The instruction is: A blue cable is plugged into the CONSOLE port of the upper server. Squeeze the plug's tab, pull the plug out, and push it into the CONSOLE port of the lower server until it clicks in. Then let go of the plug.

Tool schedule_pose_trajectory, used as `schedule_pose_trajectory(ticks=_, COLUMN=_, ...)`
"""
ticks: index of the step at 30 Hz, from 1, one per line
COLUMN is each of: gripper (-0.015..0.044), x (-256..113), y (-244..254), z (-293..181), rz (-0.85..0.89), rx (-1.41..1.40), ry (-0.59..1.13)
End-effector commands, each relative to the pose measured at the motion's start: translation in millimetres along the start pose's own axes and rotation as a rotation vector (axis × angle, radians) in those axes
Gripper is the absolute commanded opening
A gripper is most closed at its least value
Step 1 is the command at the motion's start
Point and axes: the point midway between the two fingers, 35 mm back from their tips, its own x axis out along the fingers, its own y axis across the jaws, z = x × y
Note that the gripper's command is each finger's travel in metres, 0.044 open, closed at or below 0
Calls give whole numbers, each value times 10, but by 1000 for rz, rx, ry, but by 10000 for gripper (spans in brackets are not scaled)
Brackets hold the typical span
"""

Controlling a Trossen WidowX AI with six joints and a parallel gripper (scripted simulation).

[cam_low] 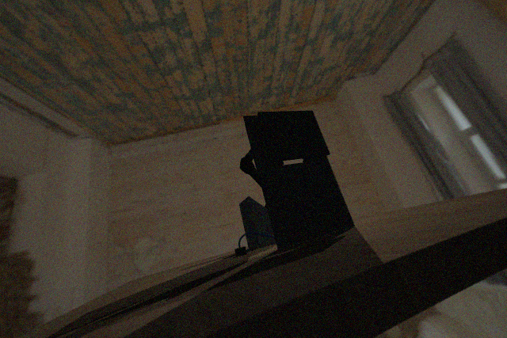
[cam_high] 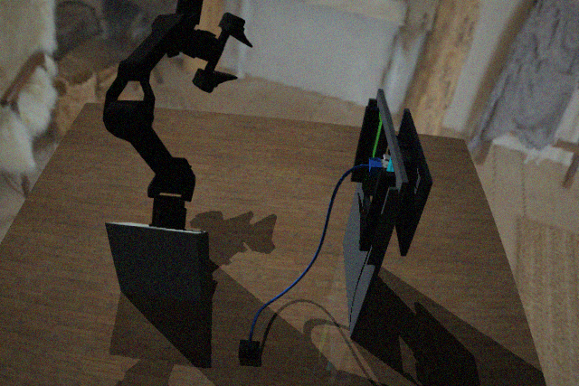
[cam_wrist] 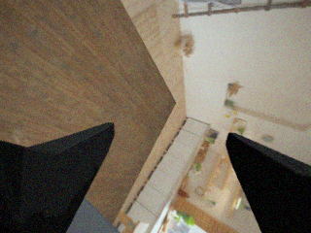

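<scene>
The blue plug sits in the upper server of the dark rack on the right of the wooden table. Its blue cable hangs down in a curve to a small black block on the table. A cyan plug and a green cable are next to the blue plug. My gripper is open and empty, high above the table's far left, far from the rack. In the wrist view only table and room show between the fingers. In the exterior view the rack shows from behind as a dark shape.
The arm's base stands behind a dark upright panel at the front left. The blue cable's thin shadow loops on the table near the rack's foot. The table edge shows in the wrist view.
</scene>
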Motion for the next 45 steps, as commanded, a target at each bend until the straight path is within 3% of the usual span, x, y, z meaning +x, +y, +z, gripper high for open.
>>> schedule_pose_trajectory(ticks=1, gripper=374, x=5, y=2, z=1, rz=-1, rx=-1, ry=2)
schedule_pose_trajectory(ticks=6, gripper=243, x=188, y=52, z=17, rz=-21, rx=-27, ry=63)
schedule_pose_trajectory(ticks=15, gripper=239, x=923, y=157, z=-306, rz=-73, rx=-19, ry=250)
schedule_pose_trajectory(ticks=21, gripper=239, x=1279, y=162, z=-904, rz=-109, rx=12, ry=376)
schedule_pose_trajectory(ticks=26, gripper=239, x=1369, y=149, z=-1552, rz=-144, rx=48, ry=478)
schedule_pose_trajectory(ticks=35, gripper=239, x=971, y=175, z=-2770, rz=-226, rx=134, ry=650)
schedule_pose_trajectory(ticks=45, gripper=239, x=-129, y=431, z=-3718, rz=-361, rx=244, ry=817)
